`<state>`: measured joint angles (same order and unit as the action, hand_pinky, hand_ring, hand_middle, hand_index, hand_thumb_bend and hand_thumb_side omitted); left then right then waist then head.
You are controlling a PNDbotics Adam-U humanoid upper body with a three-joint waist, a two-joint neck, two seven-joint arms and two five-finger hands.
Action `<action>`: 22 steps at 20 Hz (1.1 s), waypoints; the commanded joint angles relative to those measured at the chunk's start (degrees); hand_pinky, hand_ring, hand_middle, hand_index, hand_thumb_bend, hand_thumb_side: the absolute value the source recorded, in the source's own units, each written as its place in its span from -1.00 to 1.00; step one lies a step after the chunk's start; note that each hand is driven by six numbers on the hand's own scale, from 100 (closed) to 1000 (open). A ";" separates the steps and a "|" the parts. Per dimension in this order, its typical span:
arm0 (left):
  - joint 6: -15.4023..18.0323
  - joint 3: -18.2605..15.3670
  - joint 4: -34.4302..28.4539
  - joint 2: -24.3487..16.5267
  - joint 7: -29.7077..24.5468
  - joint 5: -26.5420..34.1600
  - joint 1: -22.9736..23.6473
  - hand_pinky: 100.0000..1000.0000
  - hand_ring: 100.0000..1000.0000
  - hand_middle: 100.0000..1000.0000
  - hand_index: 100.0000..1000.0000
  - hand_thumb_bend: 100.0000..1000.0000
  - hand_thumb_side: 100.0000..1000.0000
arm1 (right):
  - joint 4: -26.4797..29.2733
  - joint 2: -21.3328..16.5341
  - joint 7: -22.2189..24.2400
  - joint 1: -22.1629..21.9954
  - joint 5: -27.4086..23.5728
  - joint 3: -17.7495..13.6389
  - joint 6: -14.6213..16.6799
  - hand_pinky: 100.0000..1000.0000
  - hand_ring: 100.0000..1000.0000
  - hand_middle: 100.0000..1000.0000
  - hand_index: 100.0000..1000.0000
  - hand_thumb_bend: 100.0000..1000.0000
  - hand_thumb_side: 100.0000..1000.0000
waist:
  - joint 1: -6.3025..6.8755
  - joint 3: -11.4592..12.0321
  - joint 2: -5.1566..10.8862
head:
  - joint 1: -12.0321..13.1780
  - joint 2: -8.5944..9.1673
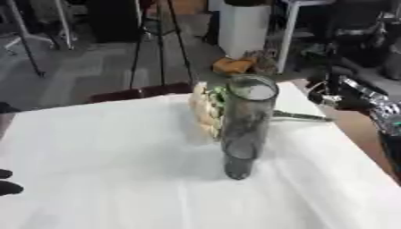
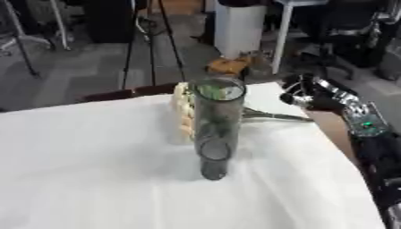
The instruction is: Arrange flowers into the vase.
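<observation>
Right hand (image 2: 309, 96) w/ curled fingers near flower stem (image 2: 274, 116) at desk (image 2: 94, 170) edge, grip unclear. Glass vase (image 2: 215, 127) upright; pale flowers (image 2: 184, 114) lie behind it.

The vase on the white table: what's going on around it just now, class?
A tall dark glass vase stands upright on the white table and holds no flowers yet. The flowers, pale blooms with a green stem, lie flat on the table right behind it. The robot's right hand is at the far right edge of the table, near the stem end, not holding anything that can be seen. The left hand barely shows at the left edge.
</observation>
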<state>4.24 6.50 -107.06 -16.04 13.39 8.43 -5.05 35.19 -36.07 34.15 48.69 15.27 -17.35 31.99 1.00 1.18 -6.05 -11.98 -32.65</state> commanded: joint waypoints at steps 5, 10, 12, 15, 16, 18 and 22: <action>-0.03 0.13 -0.94 -0.57 -0.41 0.18 -0.87 0.03 -0.16 -0.04 0.84 0.34 0.55 | -2.86 -1.40 13.88 2.95 7.04 -0.03 17.54 0.30 0.34 0.38 0.64 0.13 -0.04 | 0.37 0.72 0.80 | -0.74 0.78; -0.17 0.18 -1.09 -0.62 -0.48 0.28 -0.90 0.02 -0.16 -0.04 0.84 0.34 0.55 | -4.43 -0.04 10.14 3.89 11.76 0.79 16.10 0.30 0.35 0.37 0.64 0.14 -0.04 | 0.57 1.34 0.78 | -1.15 0.86; -0.20 0.18 -1.13 -0.62 -0.49 0.30 -0.89 0.02 -0.16 -0.04 0.84 0.34 0.55 | -4.51 0.36 8.82 4.06 13.68 0.70 16.05 0.30 0.35 0.37 0.64 0.14 -0.04 | 0.61 1.38 0.78 | -1.17 0.86; -0.23 0.17 -1.16 -0.61 -0.49 0.32 -0.88 0.02 -0.16 -0.04 0.84 0.34 0.55 | -4.41 0.88 6.93 4.18 16.77 0.23 16.27 0.30 0.35 0.37 0.64 0.14 -0.04 | 0.63 1.38 0.79 | -1.17 0.87; -0.23 0.16 -1.16 -0.61 -0.49 0.32 -0.88 0.02 -0.16 -0.04 0.84 0.34 0.55 | -4.37 1.05 6.30 4.21 17.83 0.03 16.38 0.30 0.35 0.37 0.64 0.14 -0.04 | 0.64 1.38 0.79 | -1.16 0.87; -0.23 0.16 -1.16 -0.60 -0.48 0.32 -0.88 0.02 -0.16 -0.04 0.84 0.34 0.55 | -4.30 1.37 5.07 4.26 19.95 -0.38 16.64 0.30 0.35 0.37 0.64 0.14 -0.04 | 0.66 1.37 0.79 | -1.15 0.87; -0.32 0.38 -1.41 -0.50 -0.65 0.49 -1.37 0.02 -0.16 -0.04 0.84 0.35 0.55 | -2.68 3.15 1.83 5.29 23.79 -1.37 15.03 0.58 0.60 0.50 0.63 0.08 0.02 | 0.99 2.71 0.20 | -2.34 1.17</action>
<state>3.87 6.87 -107.22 -16.04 12.99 8.63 -5.57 30.90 -31.93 27.88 52.49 37.69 -18.06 38.27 1.36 4.00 -6.11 -13.97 -32.14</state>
